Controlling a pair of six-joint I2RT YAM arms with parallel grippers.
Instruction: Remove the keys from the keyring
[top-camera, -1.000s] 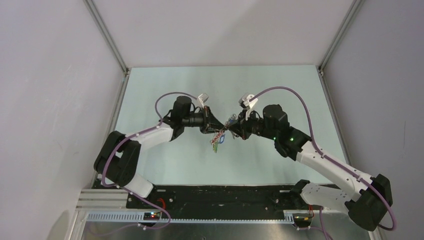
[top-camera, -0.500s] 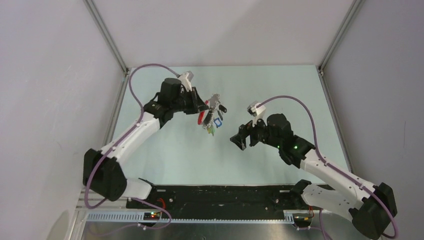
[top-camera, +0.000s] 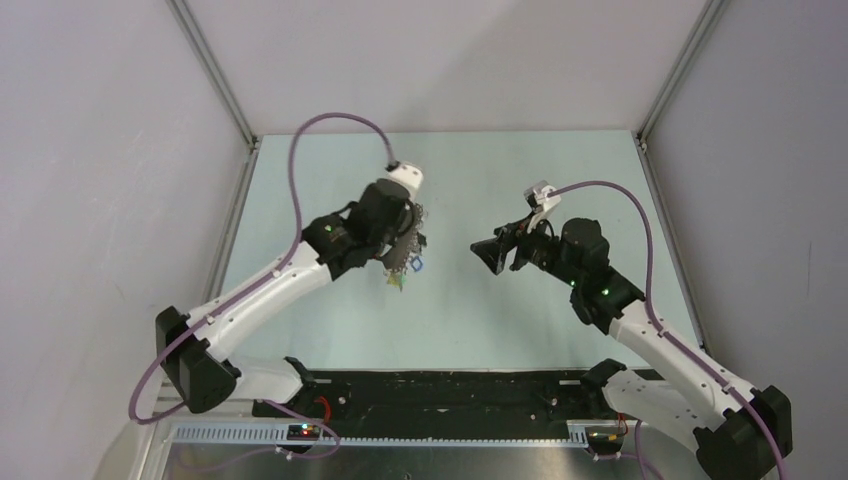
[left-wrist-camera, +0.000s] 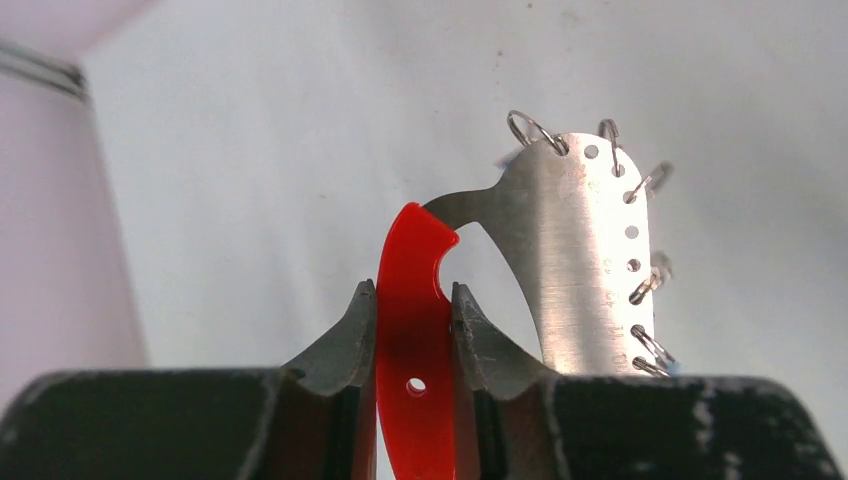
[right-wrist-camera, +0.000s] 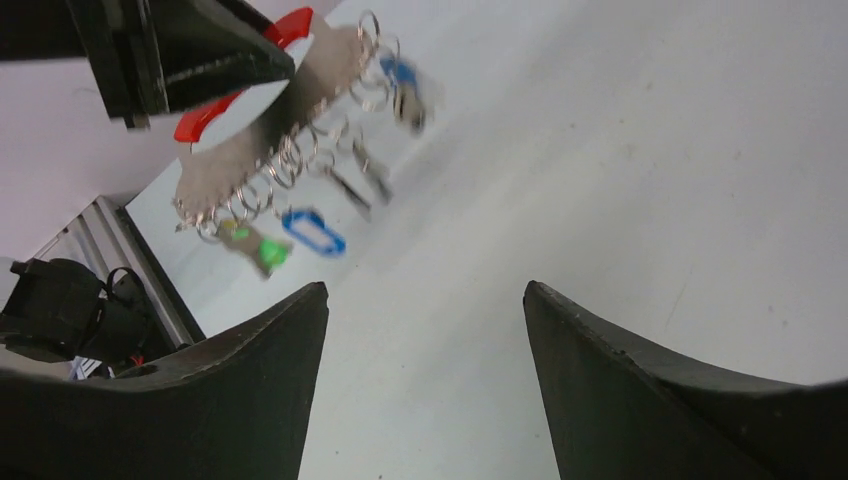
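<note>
Left of centre in the overhead frame, my left gripper (left-wrist-camera: 410, 296) grips the keyring (left-wrist-camera: 575, 260), a red plastic crescent on a silver perforated plate. Small silver keys (right-wrist-camera: 313, 232) with blue and green heads hang on it; none seems removed. My right gripper (right-wrist-camera: 425, 300) stands wide open, empty.

The keys (right-wrist-camera: 350, 185) look blurred, the keyring (left-wrist-camera: 413, 330) cropped.

a: pale green table (top-camera: 480, 330) across the middle, flecked with a few small dark specks.
b: shut in by plain white walls (top-camera: 100, 200) on the left, far and right.
a: slanted aluminium left strut (top-camera: 213, 75) rising from the far left corner, matching right strut (top-camera: 677, 75) from the far right.
b: along the near edge, a black base plate (top-camera: 450, 395); nearer than that, a slotted grey cable duct (top-camera: 400, 435) running left to right.
</note>
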